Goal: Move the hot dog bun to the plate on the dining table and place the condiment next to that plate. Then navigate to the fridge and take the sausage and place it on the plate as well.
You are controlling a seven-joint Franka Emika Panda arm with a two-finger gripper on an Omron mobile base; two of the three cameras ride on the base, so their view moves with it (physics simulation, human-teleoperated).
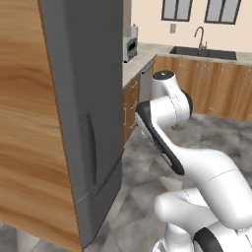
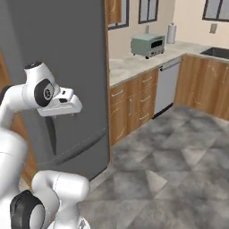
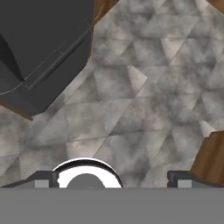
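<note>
Robot is parked at the fridge (image 1: 86,123), door shut, so this looks like the last leg: fetching the sausage. Bun, plate and condiment aren't in frame, so I can't confirm those steps from here. I'd guess they're done, since the base is already at the fridge. Sausage isn't visible; presumably it's behind the closed door.

Pincer (image 3: 113,178) is spread wide and carrying nothing, tips pointing down at the floor (image 3: 153,100). In the right base view the hand (image 2: 60,103) sits level, just in front of the fridge door and apart from it.

Left to do, as I judge it: open the door, find the sausage, grab it, drive back to the dining table, drop it on the plate.

Materials:
- Fridge: flat matte grey slab doors, a dark vertical recessed handle (image 1: 91,147), a seam above the lower drawer.
- Side panel (image 1: 29,123): light wood, strong grain.
- Floor: grey mottled stone in angular tiles.
- Cabinets (image 2: 132,107): warm wood fronts with thin metal pulls, pale stone countertop (image 2: 129,65) on top.
- Toaster oven (image 2: 147,44): boxy, pale green-grey.
- Dishwasher front (image 2: 166,85): plain grey panel.
</note>
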